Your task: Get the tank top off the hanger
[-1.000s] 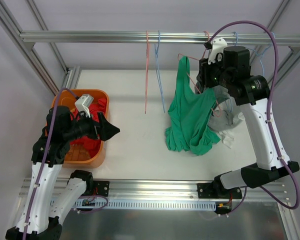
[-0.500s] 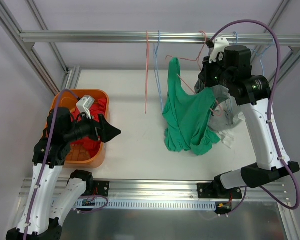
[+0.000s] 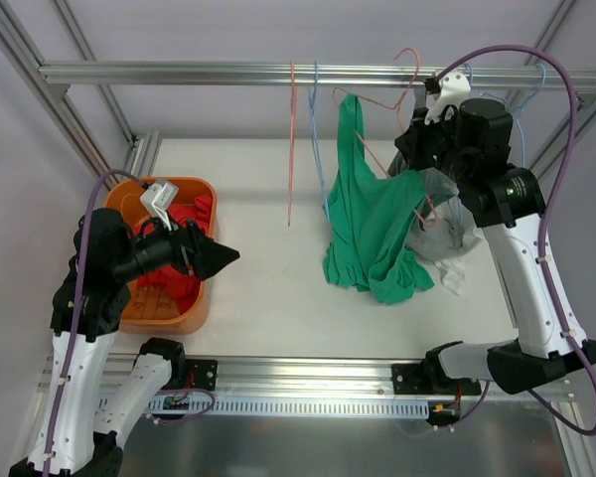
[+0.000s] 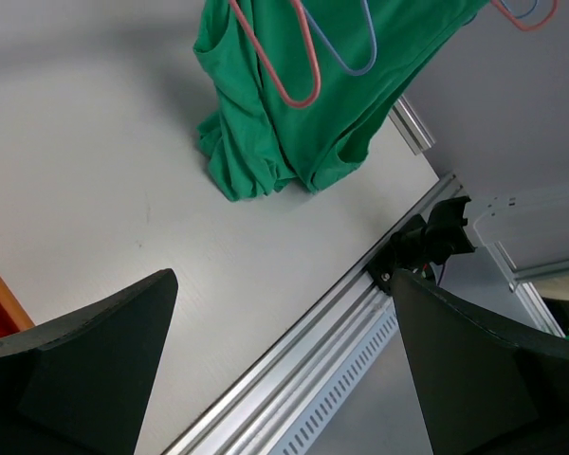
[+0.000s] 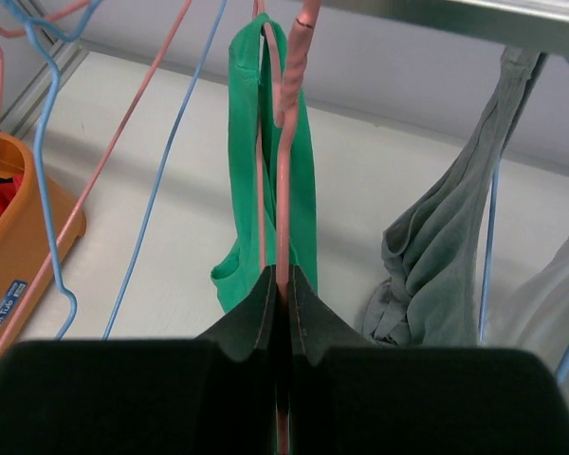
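A white tabletop inside an aluminium frame lies in front of you. Nearest you on the left, your left arm hangs over an orange basket of red clothes. Its jaws are spread wide with nothing between them, and they face the middle of the tabletop.

Further in and to the right is the green tank top. Its lower part hangs above the tabletop, and one strap is stretched up over a pink hanger. Your right arm reaches up on the right of it, its jaws pressed together on that hanger's wire. Just beside the tank top, on the right, a grey garment hangs from a blue hanger.

At the back, a metal rail crosses the frame. A bare pink hanger and a bare blue one hang from it, left of the tank top. You cannot tell whether the held hanger's hook is on the rail.
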Controlling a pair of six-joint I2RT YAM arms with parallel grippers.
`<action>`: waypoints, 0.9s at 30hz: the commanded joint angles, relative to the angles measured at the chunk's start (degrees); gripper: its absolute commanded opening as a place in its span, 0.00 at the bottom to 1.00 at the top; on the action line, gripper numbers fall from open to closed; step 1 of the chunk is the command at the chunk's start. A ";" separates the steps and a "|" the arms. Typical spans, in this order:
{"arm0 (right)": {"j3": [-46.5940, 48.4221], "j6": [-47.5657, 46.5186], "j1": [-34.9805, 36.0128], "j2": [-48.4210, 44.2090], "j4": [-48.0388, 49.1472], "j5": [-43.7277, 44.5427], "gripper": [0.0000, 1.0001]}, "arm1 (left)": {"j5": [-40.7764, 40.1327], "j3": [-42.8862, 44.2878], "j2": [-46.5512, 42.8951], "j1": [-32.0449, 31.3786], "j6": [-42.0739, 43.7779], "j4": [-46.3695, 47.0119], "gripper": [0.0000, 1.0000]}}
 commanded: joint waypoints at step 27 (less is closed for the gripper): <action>-10.15 2.62 -0.05 -40.60 -19.54 -9.49 0.00 | -36.73 46.15 43.82 -50.85 14.30 17.45 0.98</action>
